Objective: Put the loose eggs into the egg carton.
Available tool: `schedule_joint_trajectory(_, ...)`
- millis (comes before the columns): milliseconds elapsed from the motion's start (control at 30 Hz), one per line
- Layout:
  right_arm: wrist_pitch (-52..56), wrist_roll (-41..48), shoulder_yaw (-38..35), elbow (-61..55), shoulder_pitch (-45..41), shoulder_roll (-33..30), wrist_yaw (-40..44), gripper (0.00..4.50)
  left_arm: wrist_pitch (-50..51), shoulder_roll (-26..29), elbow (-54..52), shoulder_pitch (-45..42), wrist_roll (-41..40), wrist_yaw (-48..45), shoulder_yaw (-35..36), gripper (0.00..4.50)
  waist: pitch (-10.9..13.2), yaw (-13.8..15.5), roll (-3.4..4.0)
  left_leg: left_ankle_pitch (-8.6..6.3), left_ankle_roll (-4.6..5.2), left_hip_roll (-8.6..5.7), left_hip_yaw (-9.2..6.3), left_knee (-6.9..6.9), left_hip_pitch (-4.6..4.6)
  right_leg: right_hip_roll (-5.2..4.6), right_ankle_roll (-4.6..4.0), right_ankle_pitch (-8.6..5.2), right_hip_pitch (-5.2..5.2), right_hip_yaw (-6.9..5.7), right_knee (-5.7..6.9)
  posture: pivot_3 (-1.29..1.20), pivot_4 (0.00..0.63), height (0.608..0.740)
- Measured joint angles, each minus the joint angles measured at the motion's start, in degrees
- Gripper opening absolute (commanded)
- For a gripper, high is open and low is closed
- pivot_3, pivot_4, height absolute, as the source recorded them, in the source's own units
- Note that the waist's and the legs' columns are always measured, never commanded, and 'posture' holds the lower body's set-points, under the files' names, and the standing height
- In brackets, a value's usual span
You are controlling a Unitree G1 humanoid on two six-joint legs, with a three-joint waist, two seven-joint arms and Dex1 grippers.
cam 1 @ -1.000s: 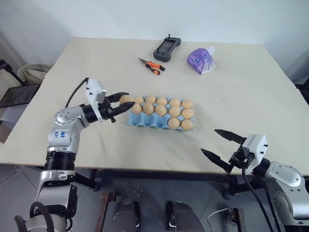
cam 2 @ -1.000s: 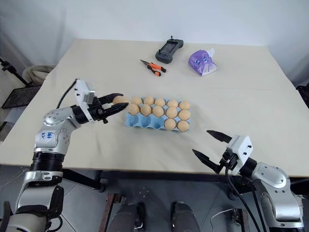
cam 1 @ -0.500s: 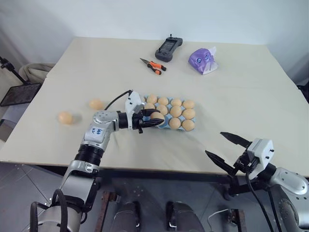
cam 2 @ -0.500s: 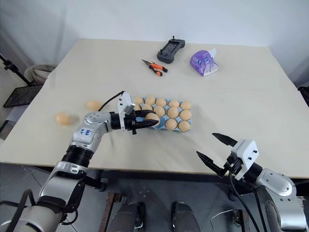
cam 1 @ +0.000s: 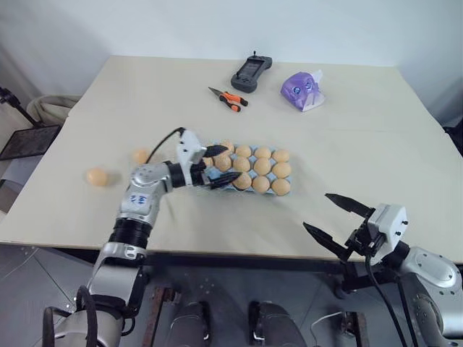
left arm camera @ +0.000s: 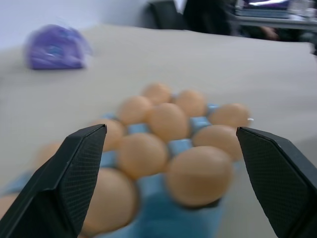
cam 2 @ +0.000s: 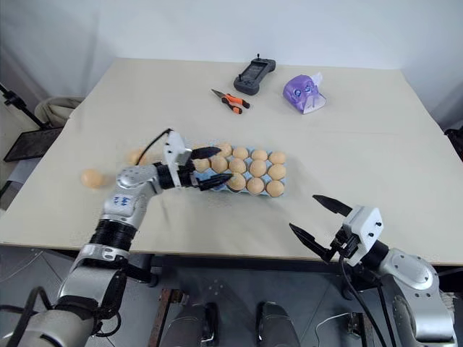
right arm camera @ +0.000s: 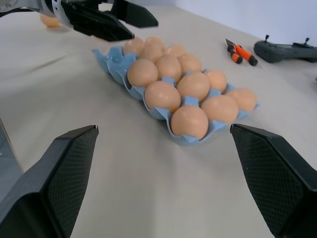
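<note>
Two loose eggs (cam 1: 97, 176) lie at the left of the frame, well apart from the blue carton (cam 1: 217, 184) at centre; the left gripper (cam 1: 218, 168), fingers spread and empty, hovers over the carton's near-left corner; a careless sweep back could nudge seated eggs or shove the light tray; the right gripper (cam 1: 336, 222) waits open, lower right.

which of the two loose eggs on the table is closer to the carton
The loose egg just behind the left arm is closer to the egg carton. The other loose egg lies farther out toward the table's left edge.
</note>
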Motion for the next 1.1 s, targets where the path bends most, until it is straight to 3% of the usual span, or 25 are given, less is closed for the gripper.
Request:
schedule_joint_trajectory(367, -0.01, -0.03, 1.98, 4.45, -5.51, -0.26, 4.44, 4.5, 3.04, 9.52, -24.97, 30.0, -6.2, 5.58, 16.2, 4.47, 0.0, -0.52, 0.0, -0.07, -0.11, -0.02, -0.13, -0.23, 0.02, -0.21, -0.11, 0.02, 0.06, -0.04, -0.16, 0.0, 0.15, 0.74)
schedule_joint_trajectory(433, 0.03, -0.09, 1.93, 5.31, -5.41, -1.44, 5.14, 4.5, 3.38, 11.06, -26.29, 36.01, -6.78, 5.69, 19.82, 4.47, -0.01, -0.81, 0.01, -0.07, -0.12, -0.03, -0.13, -0.43, 0.04, -0.22, -0.27, -0.06, 0.01, -0.02, -0.27, 0.0, 0.15, 0.74)
schedule_joint_trajectory(500, 0.06, -0.09, 1.82, 5.94, -5.69, -1.69, 5.53, 4.5, 3.36, 12.03, -26.44, 40.15, -7.43, 5.45, 22.46, 4.47, -0.01, -0.83, 0.01, -0.07, -0.14, -0.02, -0.13, -0.51, 0.03, -0.22, -1.09, -0.51, -0.05, -0.03, -0.29, 0.0, 0.15, 0.74)
schedule_joint_trajectory(600, 0.0, 0.0, 1.77, 6.62, -6.44, -2.07, 6.49, 4.5, 3.03, 12.74, -26.43, 44.9, -8.05, 4.17, 24.76, 4.47, -0.01, -0.78, 0.01, -0.09, -0.17, -0.02, -0.13, -0.58, 0.02, -0.22, -1.14, -0.54, -0.08, -0.05, -0.34, 0.0, 0.15, 0.74)
schedule_joint_trajectory(867, -1.3, 0.03, 1.12, 9.95, -6.73, -2.67, 9.34, 4.5, 3.15, 12.21, -26.89, 44.68, -9.21, 6.32, 25.61, 4.47, -0.01, -0.8, 0.01, -0.1, -0.17, -0.03, -0.11, -0.67, -0.02, -0.25, -1.13, -0.54, -0.06, -0.03, -0.49, 0.0, 0.15, 0.74)
schedule_joint_trajectory(1100, -2.66, -0.13, 0.18, 11.81, -6.91, -2.69, 10.28, 4.5, 9.86, 10.73, -25.77, 31.95, -9.74, 14.92, 22.11, 4.47, -0.01, -0.54, 0.01, -0.09, -0.18, -0.04, -0.11, -0.63, 0.0, -0.24, -0.64, -0.26, -0.04, -0.11, -0.39, 0.0, 0.15, 0.74)
